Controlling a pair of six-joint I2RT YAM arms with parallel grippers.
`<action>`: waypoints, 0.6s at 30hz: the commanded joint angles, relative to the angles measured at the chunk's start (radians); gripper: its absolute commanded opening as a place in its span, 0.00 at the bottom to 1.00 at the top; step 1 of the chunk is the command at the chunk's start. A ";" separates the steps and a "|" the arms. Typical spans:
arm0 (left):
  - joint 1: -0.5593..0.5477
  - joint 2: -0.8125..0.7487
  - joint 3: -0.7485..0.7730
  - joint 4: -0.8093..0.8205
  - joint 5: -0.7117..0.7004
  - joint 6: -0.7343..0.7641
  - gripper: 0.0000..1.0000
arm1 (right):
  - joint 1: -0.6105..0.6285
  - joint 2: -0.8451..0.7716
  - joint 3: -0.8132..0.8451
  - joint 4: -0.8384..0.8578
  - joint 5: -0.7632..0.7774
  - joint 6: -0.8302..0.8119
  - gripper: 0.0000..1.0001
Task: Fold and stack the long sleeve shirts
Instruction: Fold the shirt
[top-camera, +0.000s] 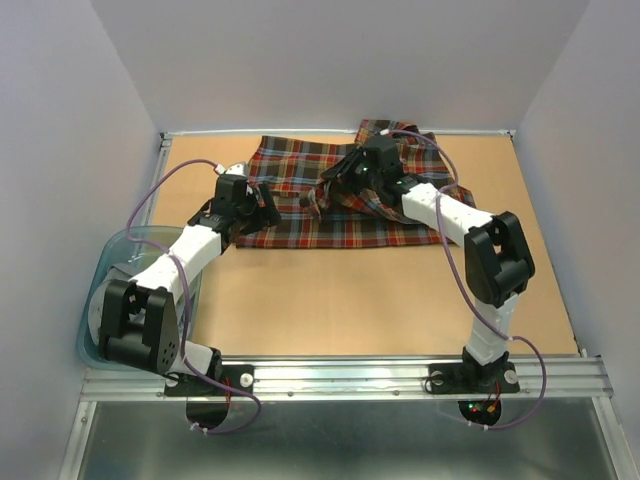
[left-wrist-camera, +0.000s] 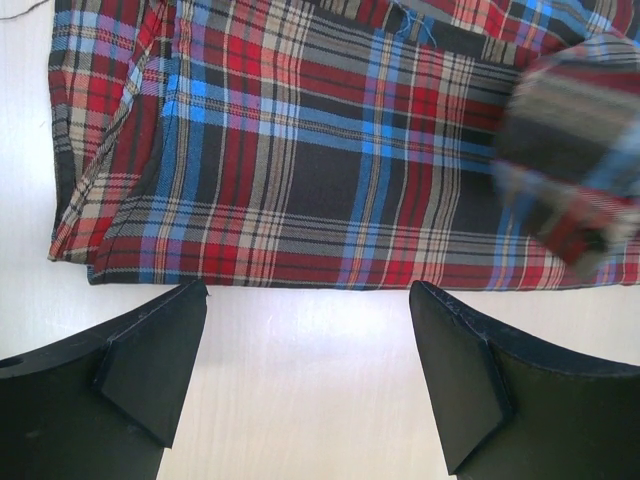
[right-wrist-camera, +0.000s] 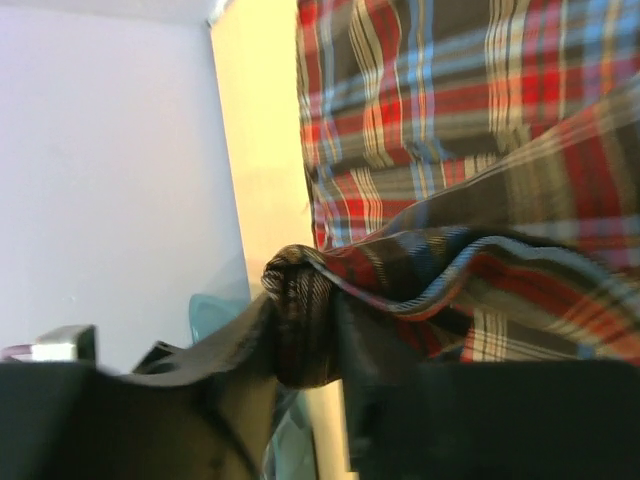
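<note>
The plaid flannel shirt (top-camera: 300, 215) lies spread across the far side of the table (top-camera: 350, 290). The right tool (right-wrist-camera: 305, 345) stands narrow, pinching a bunched fold of the shirt. The left tool (left-wrist-camera: 308, 290) hangs wide open and empty just beside the shirt's near hem.

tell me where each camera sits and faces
Top external: above and behind the robot, looking down on table, left arm, right arm, plaid shirt.
Left wrist: on the left arm, facing down; open left tool before the shirt's edge.
Right wrist: on the right arm, looking sideways; right tool pinching the shirt.
Shared: all show the shirt.
</note>
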 joint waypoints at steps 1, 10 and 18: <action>-0.007 0.006 0.054 0.004 -0.002 -0.009 0.93 | 0.038 0.060 0.019 0.082 -0.047 0.047 0.39; -0.007 0.070 0.086 0.013 0.052 -0.021 0.94 | 0.011 -0.026 -0.028 0.028 -0.189 -0.192 0.84; -0.098 0.164 0.147 0.037 0.079 -0.036 0.89 | -0.161 -0.286 -0.291 -0.059 -0.100 -0.386 0.84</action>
